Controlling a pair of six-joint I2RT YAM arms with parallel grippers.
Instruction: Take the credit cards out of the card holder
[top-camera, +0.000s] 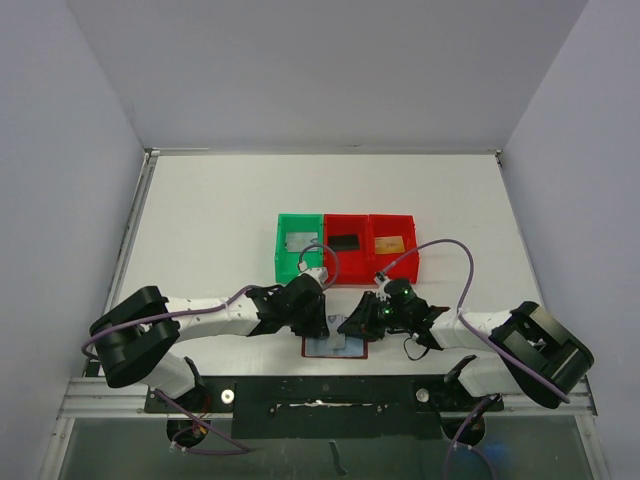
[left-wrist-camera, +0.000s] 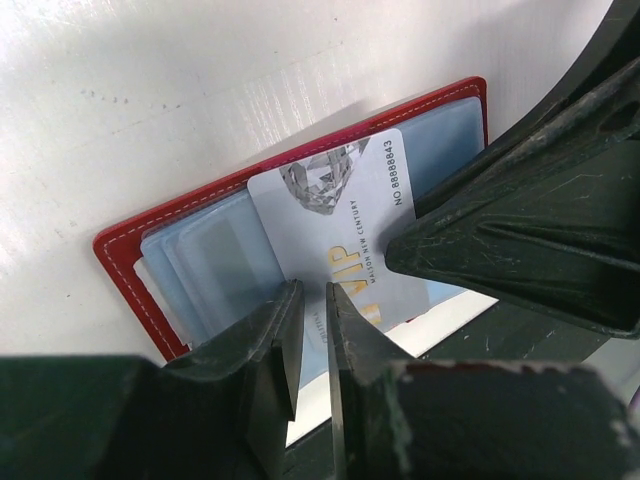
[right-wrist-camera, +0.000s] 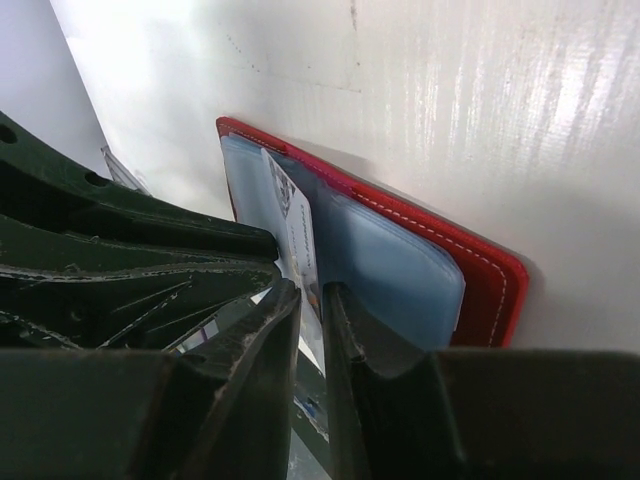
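Left gripper (left-wrist-camera: 313, 300): fingers nearly together, whether pinching anything I cannot tell. Between both grippers the card holder (top-camera: 335, 349) lies open, long axis left-right; 1 silver-grey card (left-wrist-camera: 340, 215) tilts up from it, edge clamped in the right gripper (right-wrist-camera: 312, 295).

Left arm (top-camera: 205, 312), right arm (top-camera: 478, 330): white links, black joints.
Purple cables (top-camera: 440, 242) run along both; left claw (left-wrist-camera: 314, 295), right claw (right-wrist-camera: 312, 292) matte black, scratched.
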